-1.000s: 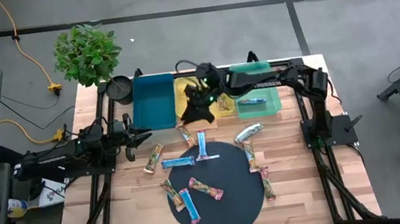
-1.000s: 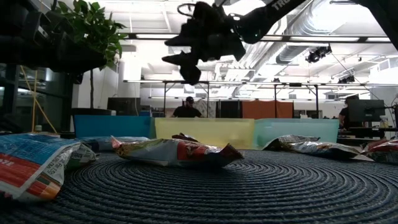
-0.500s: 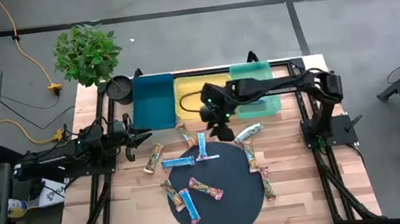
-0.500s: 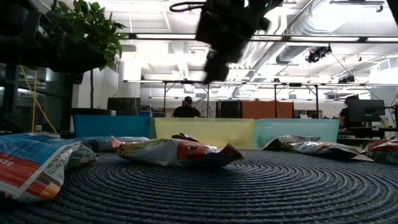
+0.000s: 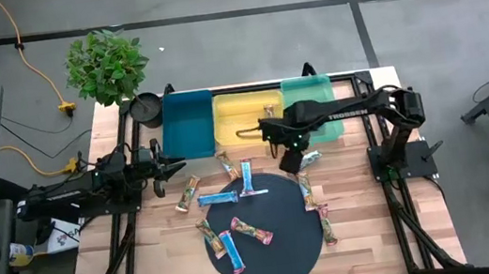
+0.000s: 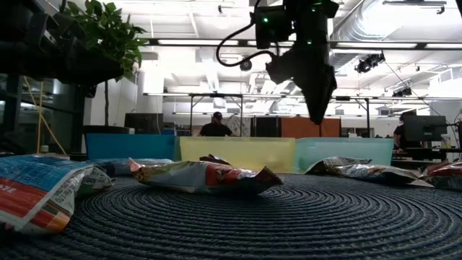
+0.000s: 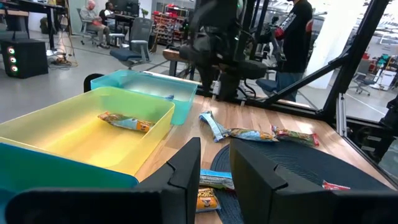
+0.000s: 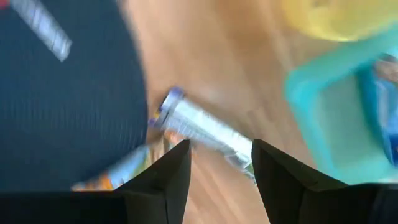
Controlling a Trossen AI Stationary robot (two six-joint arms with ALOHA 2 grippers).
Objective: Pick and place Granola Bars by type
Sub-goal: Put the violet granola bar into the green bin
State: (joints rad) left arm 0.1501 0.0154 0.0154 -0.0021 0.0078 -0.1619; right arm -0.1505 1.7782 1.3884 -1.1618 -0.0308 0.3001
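Several granola bars lie on the dark round mat point(image 5: 267, 233) and on the wood around it. A silvery bar point(image 8: 205, 130) lies flat on the wood between the mat and the green tray point(image 5: 311, 100). My right gripper point(image 5: 291, 163) hangs above this bar, pointing down, open, with nothing between its fingers; in the low view it point(image 6: 317, 119) is well clear of the table. A tan bar point(image 7: 124, 121) lies in the yellow tray point(image 5: 237, 114). My left gripper point(image 5: 176, 168) waits at the table's left side, level, its fingers point(image 7: 186, 180) a narrow gap apart and holding nothing.
A teal tray point(image 5: 188, 125) stands left of the yellow one along the far edge. A potted plant point(image 5: 108, 68) stands at the far left corner. People show in the room beyond the table. Bare wood lies near the table's front corners.
My right gripper has swung from over the yellow tray toward the table's near and right side, coming over the silvery bar. It has tipped from a slanting pose to pointing straight down and has sunk a little. Its finger gap looks unchanged.
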